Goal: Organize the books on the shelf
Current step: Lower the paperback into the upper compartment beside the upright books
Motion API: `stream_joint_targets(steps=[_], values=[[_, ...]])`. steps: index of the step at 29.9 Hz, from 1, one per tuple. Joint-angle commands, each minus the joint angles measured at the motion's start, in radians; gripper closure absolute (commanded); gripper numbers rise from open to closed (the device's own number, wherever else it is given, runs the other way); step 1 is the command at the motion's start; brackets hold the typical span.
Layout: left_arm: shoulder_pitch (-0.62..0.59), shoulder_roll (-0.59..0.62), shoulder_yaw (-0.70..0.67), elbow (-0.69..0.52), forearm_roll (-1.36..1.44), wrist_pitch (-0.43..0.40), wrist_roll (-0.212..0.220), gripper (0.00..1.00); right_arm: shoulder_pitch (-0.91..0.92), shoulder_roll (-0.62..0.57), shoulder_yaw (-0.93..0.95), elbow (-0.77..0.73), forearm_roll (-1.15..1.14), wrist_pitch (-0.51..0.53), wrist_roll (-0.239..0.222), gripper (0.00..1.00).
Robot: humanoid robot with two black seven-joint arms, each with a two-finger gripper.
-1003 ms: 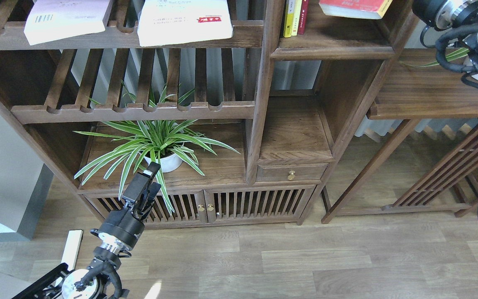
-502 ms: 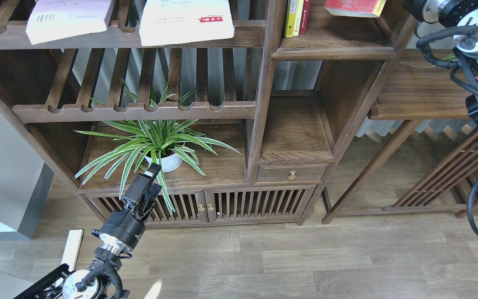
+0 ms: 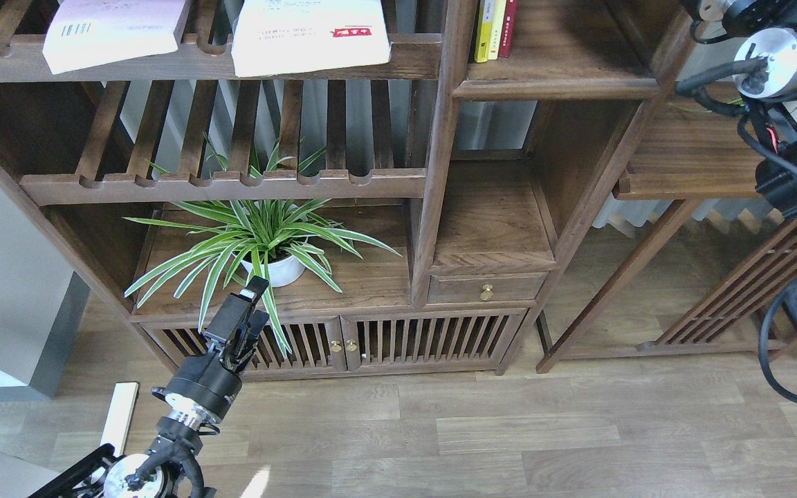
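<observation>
- Left gripper [image 3: 250, 304] hangs low at the near left, in front of the slatted cabinet doors [image 3: 343, 340], its dark fingers pressed close together with nothing between them.
- It overlaps the drooping leaves of the spider plant [image 3: 260, 238], which sits in a white pot [image 3: 279, 271] on the lower left board.
- Up top on the far left, the pale lilac-white book [image 3: 111, 29] with the barcode lies flat on the slatted rack [image 3: 198, 61], its front edge hanging over the rail.
- Just beside it to the right, the large white book [image 3: 308, 34] with the red label lies flat on the same rack, a gap between the two.
- Right of the upright post, the shelf [image 3: 554, 86], a solid flat board, holds a few thin spines [image 3: 494, 28] standing at its left end.
- Right arm [image 3: 782, 62] shows only joints and cables at the far right; its gripper is out of view, so its jaws cannot be told.
</observation>
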Motion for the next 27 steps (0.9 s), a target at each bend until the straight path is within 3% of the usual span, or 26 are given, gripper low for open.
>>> stream_joint_targets(steps=[1,5,8,16,27], values=[[0.004,-0.001,-0.001,0.0,0.001,0.0,0.0,0.01,0.015,0.028,-0.003,-0.015,-0.028,0.002,0.034,0.96],[0.007,-0.001,0.001,-0.002,-0.001,0.0,0.0,0.01,0.009,0.06,-0.012,-0.018,-0.063,0.002,0.078,0.96],[0.009,0.0,0.001,-0.002,-0.001,0.0,0.0,0.01,0.007,0.08,-0.015,-0.027,-0.086,0.005,0.084,0.96],[0.021,0.008,-0.007,-0.002,-0.001,0.0,0.0,0.01,0.009,0.079,-0.007,-0.146,-0.172,0.143,0.14,0.96],[0.021,0.006,-0.005,-0.002,0.001,0.0,0.002,0.01,0.001,0.082,-0.015,-0.228,-0.181,0.18,0.17,0.96]])
